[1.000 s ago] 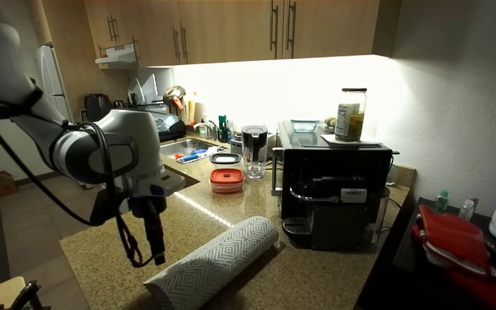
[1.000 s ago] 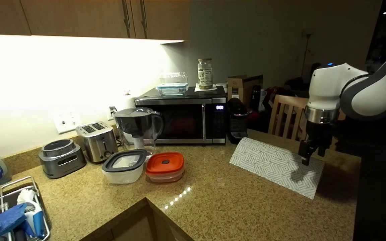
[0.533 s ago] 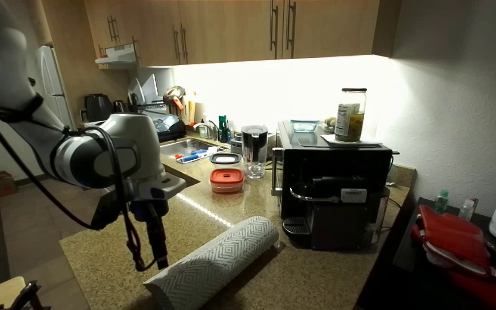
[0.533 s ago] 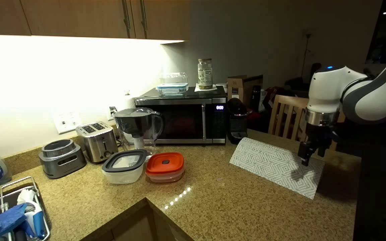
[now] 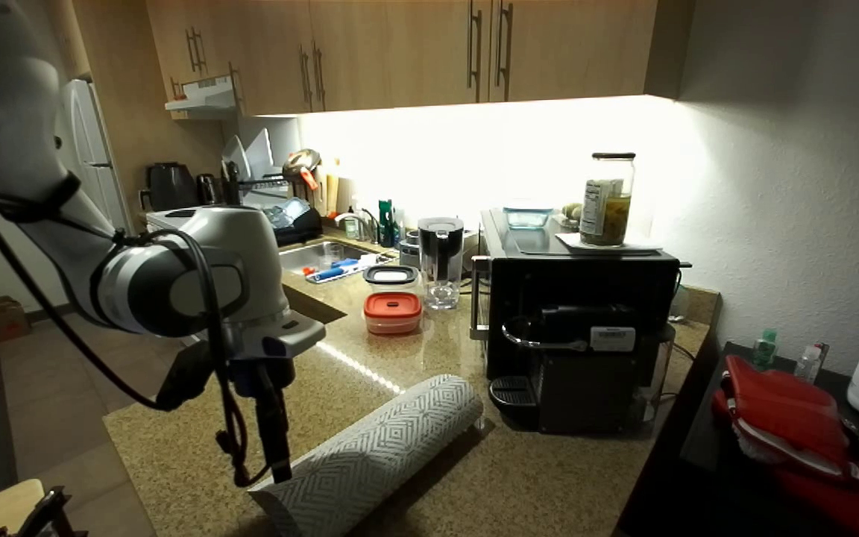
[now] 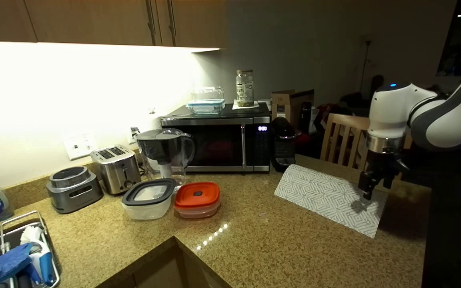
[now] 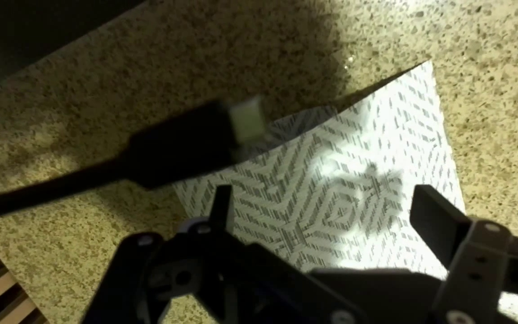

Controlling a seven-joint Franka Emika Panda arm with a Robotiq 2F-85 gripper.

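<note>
Wrist view: gripper (image 7: 324, 200) fingers apart above arched diamond-patterned placemat (image 7: 322, 180) — nothing clamped. Exterior view: placemat on granite countertop (image 6: 254, 244), fingertips near one end — contact unclear. Exterior view: coffee machine (image 5: 586, 391) near opposite end. Looks early: gripper positioned, grip not yet made.

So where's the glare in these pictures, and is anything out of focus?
Wrist view: the cable plug is blurry, and glare patches whiten the patterned mat. Both exterior views: the lit wall is blown out white, and the counter shows dotted reflections.

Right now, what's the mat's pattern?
The mat has grey-and-white diamonds, clearest in the wrist view.
</note>
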